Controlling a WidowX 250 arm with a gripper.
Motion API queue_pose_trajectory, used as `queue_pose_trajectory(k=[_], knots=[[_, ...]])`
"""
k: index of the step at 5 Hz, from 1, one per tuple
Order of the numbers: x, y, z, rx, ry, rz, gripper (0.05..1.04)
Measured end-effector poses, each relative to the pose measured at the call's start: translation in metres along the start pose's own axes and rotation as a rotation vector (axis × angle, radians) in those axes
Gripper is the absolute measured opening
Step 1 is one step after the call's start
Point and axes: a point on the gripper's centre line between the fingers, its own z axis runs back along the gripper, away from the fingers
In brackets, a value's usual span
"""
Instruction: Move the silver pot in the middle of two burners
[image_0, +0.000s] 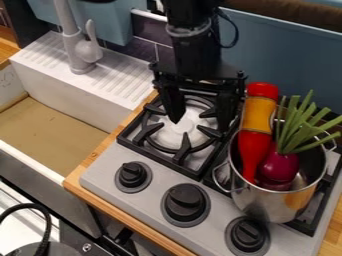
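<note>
Two black fingers (175, 106) of the gripper (200, 124) hang down near the upper middle of the frame, spread wide with nothing between them, over the round left burner (182, 131) and its black grate (131, 144). The silver pot (270, 204) lies outside that gap, at the right of the frame and lower than the fingertips; the finger on the right of the frame is the nearer one to its rim, and the other is well apart from it. The pot stands upright over the right part of the stove (155, 200), with one loop handle toward the middle of the frame and the other toward the right edge. Inside it, a red bottle (250, 152) with a yellow-orange band leans against the rim and rises above it, its red top near the finger on the right. Beside the bottle in the pot sits a purple vegetable (279, 166) with long green stalks (298, 122) that fan out toward the upper right. Three black knobs (186, 202) run along the stove's front, from left of centre to the lower right. A white sink (63, 107) with a grey tap (81, 52) takes up the upper left, and a black cable (47, 230) curves at the lower left.
</note>
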Motion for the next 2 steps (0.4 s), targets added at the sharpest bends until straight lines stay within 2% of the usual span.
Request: queue_pose_trajectory(k=[2], knots=[[-0.0053, -0.0045, -0.0113, -0.003, -0.014, -0.001, 0.999]])
